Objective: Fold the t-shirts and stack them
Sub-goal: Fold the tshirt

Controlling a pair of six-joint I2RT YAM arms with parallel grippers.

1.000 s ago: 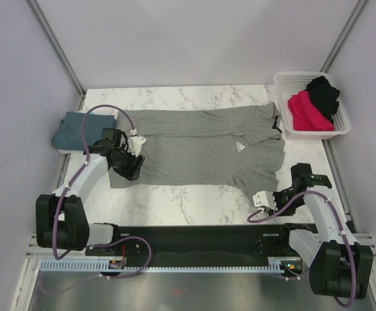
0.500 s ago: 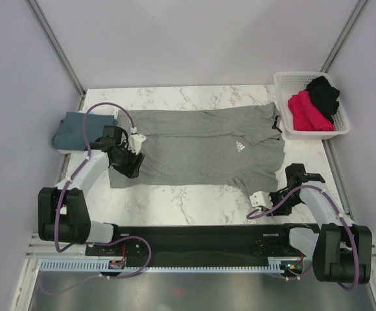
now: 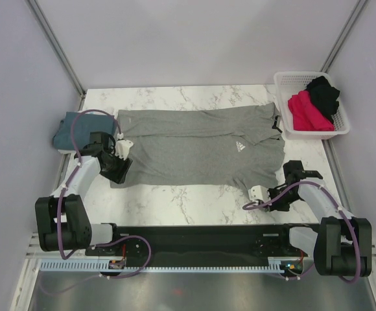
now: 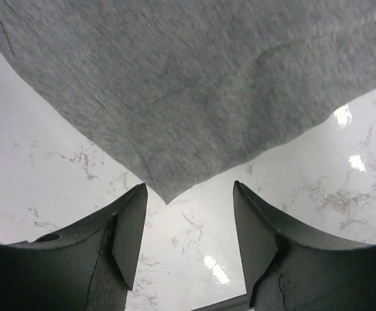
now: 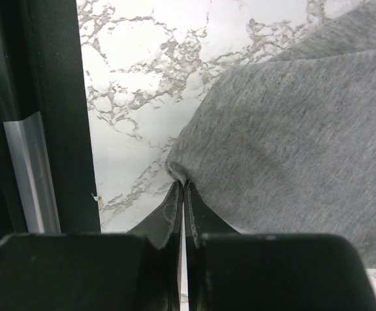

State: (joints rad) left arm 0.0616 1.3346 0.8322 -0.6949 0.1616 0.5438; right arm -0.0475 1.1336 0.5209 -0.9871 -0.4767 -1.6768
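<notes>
A heather grey t-shirt (image 3: pixel 201 146) with a small white chest logo lies spread flat across the marble table. My left gripper (image 3: pixel 118 172) hovers low over its near left corner. In the left wrist view the jaws of this gripper (image 4: pixel 189 186) stand open, with the corner of the grey cloth (image 4: pixel 194 84) just ahead of the tips and nothing between them. My right gripper (image 3: pixel 255 195) is at the shirt's near right corner. The right wrist view shows this gripper (image 5: pixel 182 183) shut, pinching a small fold of the grey shirt's edge (image 5: pixel 292 123).
A folded teal-blue t-shirt (image 3: pixel 71 129) lies at the table's left edge, just behind my left arm. A white basket (image 3: pixel 298 74) at the back right holds a magenta-pink t-shirt (image 3: pixel 305 110) and a black one (image 3: pixel 324 94). The black base rail (image 5: pixel 52 116) runs close beside my right gripper.
My right gripper stayed at the shirt's near right corner and closed on its edge. My left gripper drew back left and nearer, to the near left corner, still open.
</notes>
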